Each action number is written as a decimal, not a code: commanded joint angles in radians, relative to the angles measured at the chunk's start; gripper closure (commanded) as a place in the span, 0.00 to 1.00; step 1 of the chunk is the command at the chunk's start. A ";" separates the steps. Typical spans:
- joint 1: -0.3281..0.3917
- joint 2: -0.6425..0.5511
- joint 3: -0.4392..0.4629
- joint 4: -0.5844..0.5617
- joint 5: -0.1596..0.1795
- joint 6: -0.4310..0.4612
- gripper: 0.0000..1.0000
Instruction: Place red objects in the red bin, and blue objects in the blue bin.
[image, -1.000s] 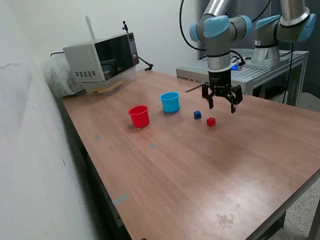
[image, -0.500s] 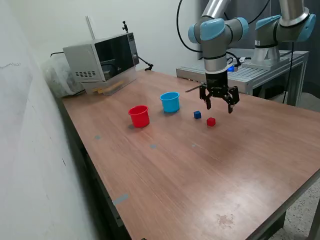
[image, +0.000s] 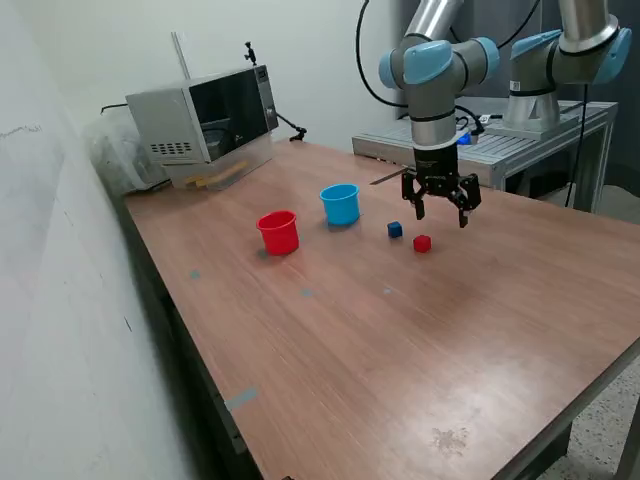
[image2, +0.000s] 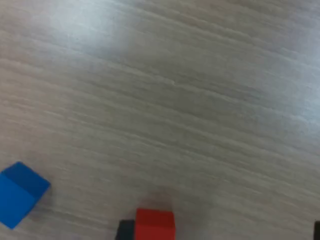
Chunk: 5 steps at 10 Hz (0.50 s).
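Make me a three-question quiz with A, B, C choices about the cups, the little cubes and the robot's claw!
1. Where is the red cube?
A. On the table beside the blue cube
B. Inside the red cup
C. On top of the microwave

2. How many little cubes can you see on the table?
A. Five
B. Two
C. None

3. What is the claw doing?
A. Squeezing the blue cup
B. Lying flat on the table
C. Open and empty above the table

Answers:
1. A: the red cube sits on the bare table close to the blue cube, away from the red cup.
2. B: one red and one blue cube show in both views.
3. C: its fingers are spread with nothing between them.
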<state>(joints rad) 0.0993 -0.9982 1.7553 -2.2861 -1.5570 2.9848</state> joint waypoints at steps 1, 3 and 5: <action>0.005 0.000 0.003 -0.013 0.000 0.010 0.00; 0.007 0.003 0.001 -0.015 0.000 0.013 0.00; 0.007 0.004 0.007 -0.015 0.000 0.019 0.00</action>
<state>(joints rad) 0.1047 -0.9963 1.7590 -2.2994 -1.5570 2.9959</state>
